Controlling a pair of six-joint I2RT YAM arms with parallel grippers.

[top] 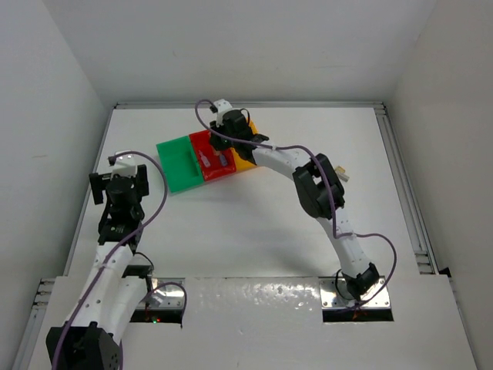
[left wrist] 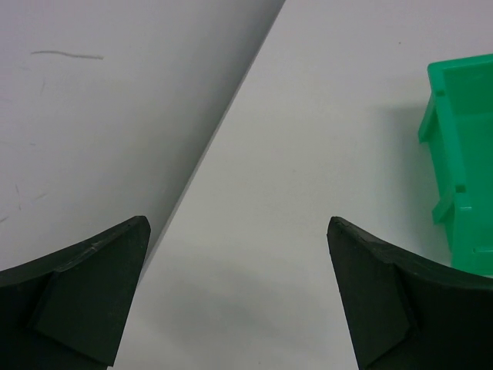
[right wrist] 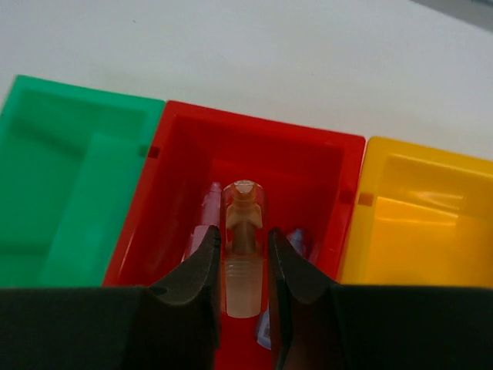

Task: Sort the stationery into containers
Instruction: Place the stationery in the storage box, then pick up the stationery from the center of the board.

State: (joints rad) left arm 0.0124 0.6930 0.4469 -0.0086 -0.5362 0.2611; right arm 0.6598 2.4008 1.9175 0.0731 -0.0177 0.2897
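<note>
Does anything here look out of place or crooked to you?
The row of bins sits askew, turned at an angle to the table edges. One small pale piece lies alone on the table beside the right arm, away from the bins. Nothing looks spilled or broken.

The white, matte, flat-topped desk (top: pixel 254 231) has a grey metal rail (top: pixel 406 193) along its right edge and a glossy white panel (top: pixel 254 297) across its near edge. Three small open-top bins, joined in a row, stand directly on it in the far half, left of centre. The green rectangular plastic bin (top: pixel 173 177) is at the left end, the red rectangular plastic bin (top: pixel 197 146) in the middle and the yellow-orange rectangular plastic bin (right wrist: pixel 424 193) at the right end. The row sits askew to the back edge, its green end nearer. On the right side, well apart from the bins, lies a small pale tan piece (top: pixel 343 174), too small to identify.
</note>
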